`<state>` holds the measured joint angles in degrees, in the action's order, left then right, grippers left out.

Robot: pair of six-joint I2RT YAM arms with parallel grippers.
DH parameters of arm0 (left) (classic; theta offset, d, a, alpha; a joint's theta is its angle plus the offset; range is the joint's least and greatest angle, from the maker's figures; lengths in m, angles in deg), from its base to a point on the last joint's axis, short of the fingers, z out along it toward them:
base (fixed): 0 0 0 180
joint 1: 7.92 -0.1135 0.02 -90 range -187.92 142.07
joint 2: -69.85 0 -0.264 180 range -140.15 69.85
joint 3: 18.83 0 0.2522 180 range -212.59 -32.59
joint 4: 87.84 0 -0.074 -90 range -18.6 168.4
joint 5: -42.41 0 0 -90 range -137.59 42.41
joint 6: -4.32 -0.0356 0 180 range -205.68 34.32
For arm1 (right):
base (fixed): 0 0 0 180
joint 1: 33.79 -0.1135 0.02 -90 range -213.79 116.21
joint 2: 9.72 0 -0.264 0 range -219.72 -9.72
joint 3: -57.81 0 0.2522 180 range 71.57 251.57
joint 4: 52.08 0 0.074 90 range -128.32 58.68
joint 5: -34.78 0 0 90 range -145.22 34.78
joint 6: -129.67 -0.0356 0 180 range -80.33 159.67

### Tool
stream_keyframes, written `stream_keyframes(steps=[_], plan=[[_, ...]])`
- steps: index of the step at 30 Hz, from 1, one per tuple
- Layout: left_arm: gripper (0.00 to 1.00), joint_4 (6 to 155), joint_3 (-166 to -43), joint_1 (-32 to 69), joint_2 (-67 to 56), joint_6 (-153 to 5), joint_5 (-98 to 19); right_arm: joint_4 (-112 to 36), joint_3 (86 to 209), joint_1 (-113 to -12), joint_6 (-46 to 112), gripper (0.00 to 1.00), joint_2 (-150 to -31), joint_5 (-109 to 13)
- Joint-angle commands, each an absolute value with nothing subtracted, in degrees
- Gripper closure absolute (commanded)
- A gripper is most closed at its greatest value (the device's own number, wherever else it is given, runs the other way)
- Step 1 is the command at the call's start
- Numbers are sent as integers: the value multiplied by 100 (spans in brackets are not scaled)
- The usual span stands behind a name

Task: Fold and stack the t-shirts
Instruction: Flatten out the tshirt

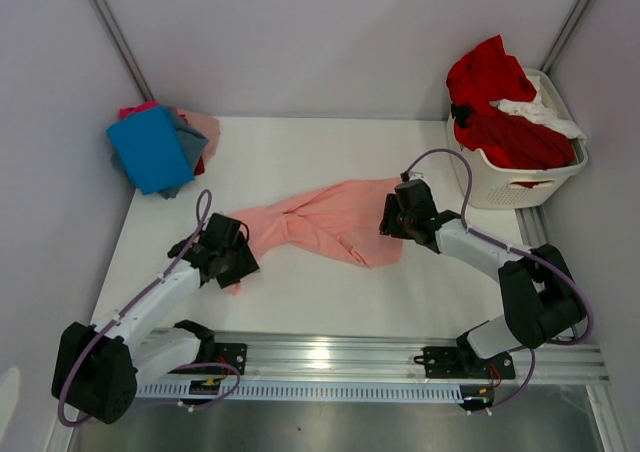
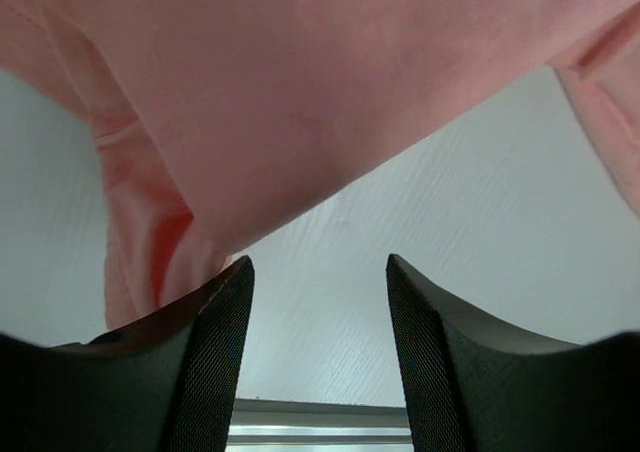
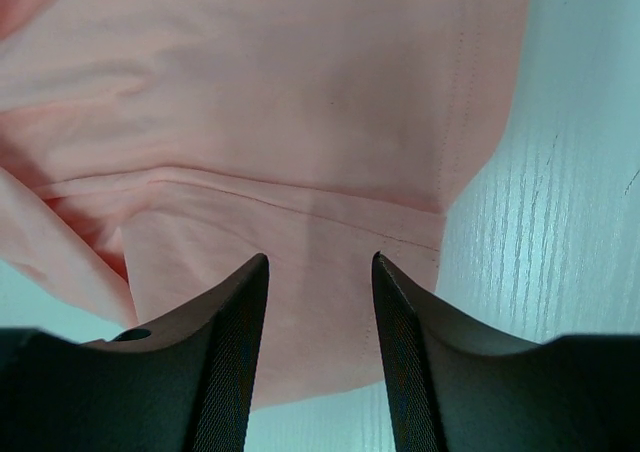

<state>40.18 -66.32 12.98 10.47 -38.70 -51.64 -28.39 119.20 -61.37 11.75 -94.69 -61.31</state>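
The salmon-pink t-shirt point(image 1: 325, 222) lies crumpled in a long strip across the middle of the white table. My left gripper point(image 1: 232, 262) is open at its left end; in the left wrist view the cloth point(image 2: 300, 92) lies beyond and beneath the left finger point(image 2: 215, 352), with bare table between the fingers. My right gripper point(image 1: 390, 222) is open over the shirt's right end; in the right wrist view the hemmed cloth point(image 3: 300, 122) lies flat under and beyond the fingers point(image 3: 235, 352).
A pile of folded shirts, bright blue point(image 1: 152, 148) on top with grey, magenta and pale pink under it, sits at the back left. A white slatted laundry basket point(image 1: 520, 177) at the back right holds red point(image 1: 500, 102) and white point(image 1: 535, 112) shirts. A metal rail point(image 1: 330, 357) runs along the near edge.
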Motion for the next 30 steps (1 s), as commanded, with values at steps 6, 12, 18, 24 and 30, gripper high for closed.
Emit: stream_keyframes(steps=[6,12,18,24,30], plan=[[43,3016,-7020,1361,1448,-3814,-5900,-2962,11850,-6210,1234,51,-9489,-6164],[45,2952,-7064,1361,966,-3515,-6297,-2988,11859,-6218,1233,51,-9480,-6155],[45,3638,-6827,1361,543,-3348,-6253,-2997,11867,-6210,1233,51,-9445,-6173],[46,3990,-7063,1361,261,-3312,-6454,-2997,11859,-6210,1251,51,-9401,-6199],[47,4183,-7345,1361,121,-3409,-6850,-3006,11868,-6210,1260,51,-9401,-6190]])
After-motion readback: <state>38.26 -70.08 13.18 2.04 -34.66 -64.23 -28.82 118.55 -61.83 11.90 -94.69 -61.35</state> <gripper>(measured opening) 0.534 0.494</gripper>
